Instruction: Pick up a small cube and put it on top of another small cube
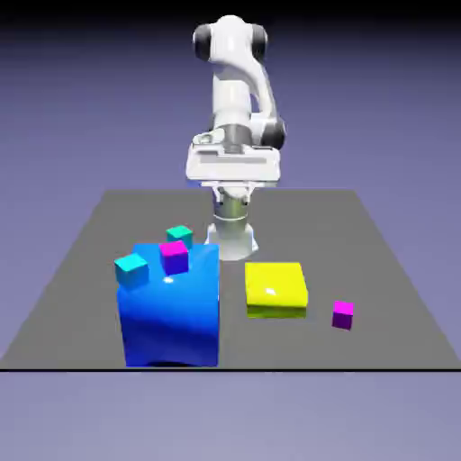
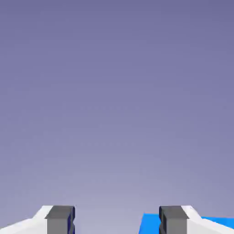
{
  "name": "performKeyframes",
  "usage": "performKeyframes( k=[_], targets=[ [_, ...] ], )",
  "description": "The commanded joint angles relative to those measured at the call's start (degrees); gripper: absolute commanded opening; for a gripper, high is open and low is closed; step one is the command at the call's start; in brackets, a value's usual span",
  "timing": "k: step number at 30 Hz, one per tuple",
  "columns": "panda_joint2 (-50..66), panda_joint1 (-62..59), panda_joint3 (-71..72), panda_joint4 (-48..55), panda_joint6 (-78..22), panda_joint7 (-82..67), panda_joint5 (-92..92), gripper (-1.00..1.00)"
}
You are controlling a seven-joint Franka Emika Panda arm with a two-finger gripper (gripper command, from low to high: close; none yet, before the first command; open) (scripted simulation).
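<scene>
One small magenta cube (image 1: 174, 257) rests on top of the big blue block (image 1: 171, 311), between two tiny cyan cubes (image 1: 131, 269) (image 1: 179, 236). A second small magenta cube (image 1: 342, 314) lies on the table toward the exterior view's right. My gripper (image 1: 232, 180) hangs high above the table's far half, well behind and above all the cubes. In the hand view the gripper (image 2: 116, 224) is open, with mostly the backdrop between its grey fingertips (image 2: 60, 220). A sliver of the blue block (image 2: 151, 224) shows at the bottom right of that view.
A flat yellow block (image 1: 275, 289) lies on the grey table (image 1: 378, 261) between the blue block and the magenta cube on the table. The robot's base (image 1: 232, 236) stands just behind the blue block.
</scene>
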Motion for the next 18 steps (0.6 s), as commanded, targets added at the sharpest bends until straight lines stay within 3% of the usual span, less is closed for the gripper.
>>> performKeyframes(
  k=[1,18],
  targets=[
    [2.0,0.1,1.8,0.6,-2.5,-0.6,-2.3,0.0],
    [35.2,1.8,31.8,11.1,-44.9,-10.5,-40.9,0.0]
  ],
)
